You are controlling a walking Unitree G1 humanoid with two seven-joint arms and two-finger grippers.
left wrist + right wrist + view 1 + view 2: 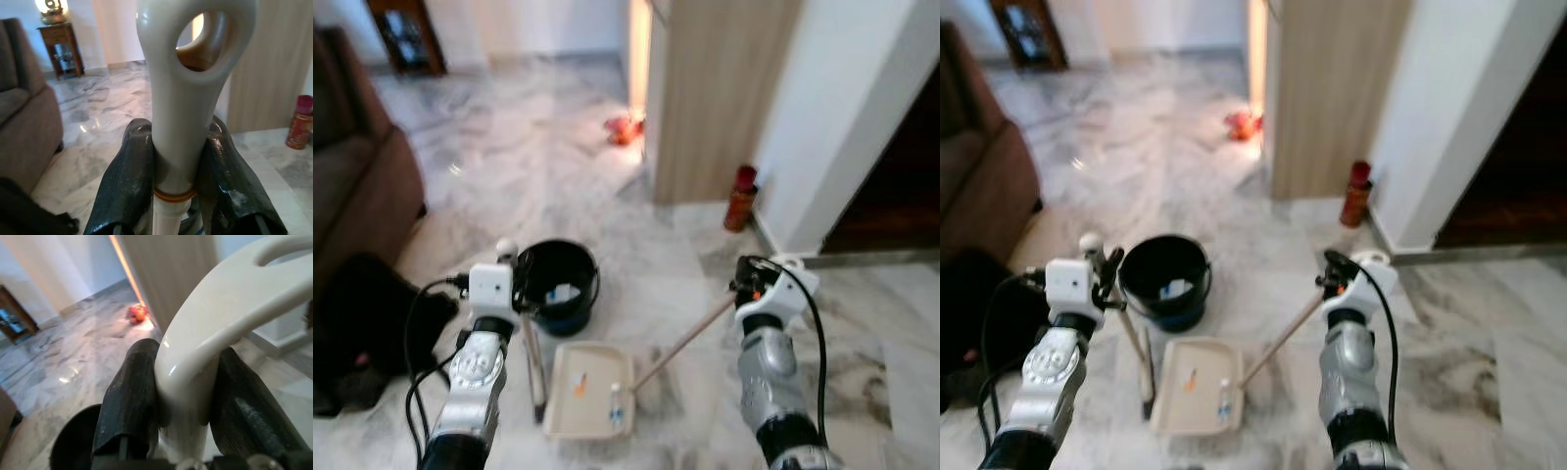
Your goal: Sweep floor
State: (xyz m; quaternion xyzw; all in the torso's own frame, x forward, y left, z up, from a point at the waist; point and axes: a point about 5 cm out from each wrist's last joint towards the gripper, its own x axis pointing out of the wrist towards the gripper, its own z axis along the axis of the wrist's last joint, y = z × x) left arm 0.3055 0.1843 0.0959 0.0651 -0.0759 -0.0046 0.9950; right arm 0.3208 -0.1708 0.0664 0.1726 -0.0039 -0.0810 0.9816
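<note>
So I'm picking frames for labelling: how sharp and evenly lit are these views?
Left eye view: soft all over, with a bright warm glow on the floor by the orange object. Right eye view: equally soft; the dustpan litter is hard to read. Left wrist view: the dustpan handle is sharp, and the lamp is blown out. Right wrist view: the broom handle is blurred.
</note>
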